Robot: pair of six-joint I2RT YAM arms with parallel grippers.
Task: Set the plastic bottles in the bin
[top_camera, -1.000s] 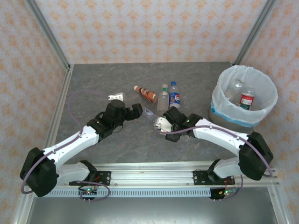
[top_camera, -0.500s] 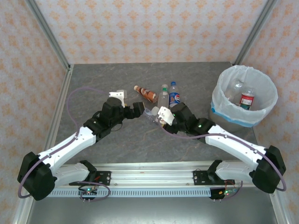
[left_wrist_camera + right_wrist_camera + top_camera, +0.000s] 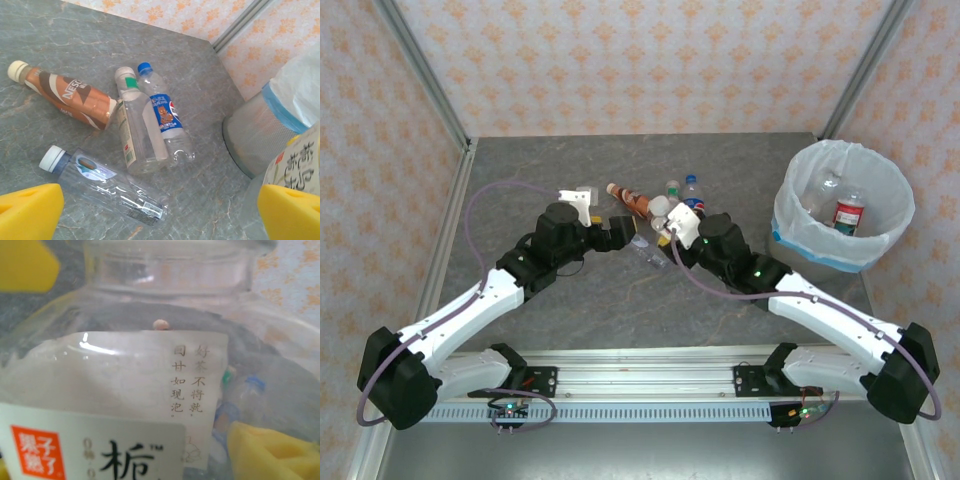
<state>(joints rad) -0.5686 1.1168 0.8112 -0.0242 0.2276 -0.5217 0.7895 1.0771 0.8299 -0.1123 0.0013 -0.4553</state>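
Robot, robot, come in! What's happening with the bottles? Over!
Left fingers open, empty. Right fingers shut on white-label bottle. Four bottles on table, two in bin. Nothing in the way.

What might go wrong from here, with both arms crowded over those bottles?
1. The right jaws grip the white-labelled bottle right beside the left jaws; swinging it toward the bin might knock the two together.
2. That bottle is smooth plastic and may slip out before it reaches the bin.
3. The left jaws hang open over the white-capped bottle, which lies close to the green-labelled bottle; closing could set that one rolling.
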